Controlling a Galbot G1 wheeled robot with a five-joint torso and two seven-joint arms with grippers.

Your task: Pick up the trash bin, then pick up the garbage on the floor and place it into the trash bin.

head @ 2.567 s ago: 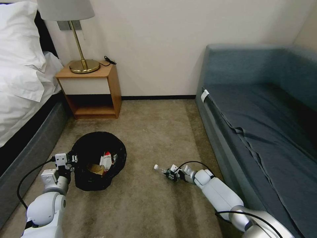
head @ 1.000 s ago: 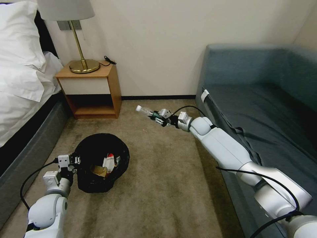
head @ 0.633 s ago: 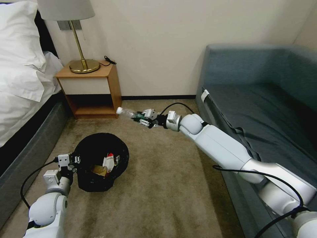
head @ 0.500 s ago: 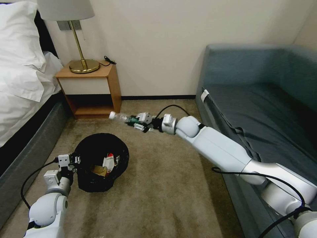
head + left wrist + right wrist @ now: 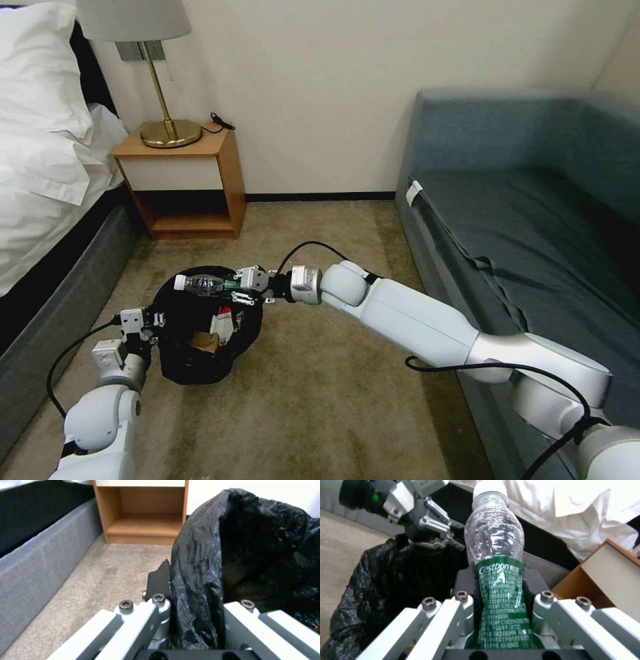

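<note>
Bottle [image 5: 203,285], clear with a green label, is lying level over the trash bin [image 5: 175,360] mouth, so letting go would probably drop it inside. The right gripper [image 5: 248,287] is clenching its labelled end between its jaws. The left gripper [image 5: 148,319] is pinching the bin's bagged rim, steadying it beneath

I am looking down at a beige short-pile carpet floor [image 5: 320,400]. Sitting on it are a wooden bedside cabinet [image 5: 183,183] against the wall, a grey-based bed [image 5: 60,287] on my left, and a blue-grey upholstered sofa [image 5: 533,253] on my right.
</note>
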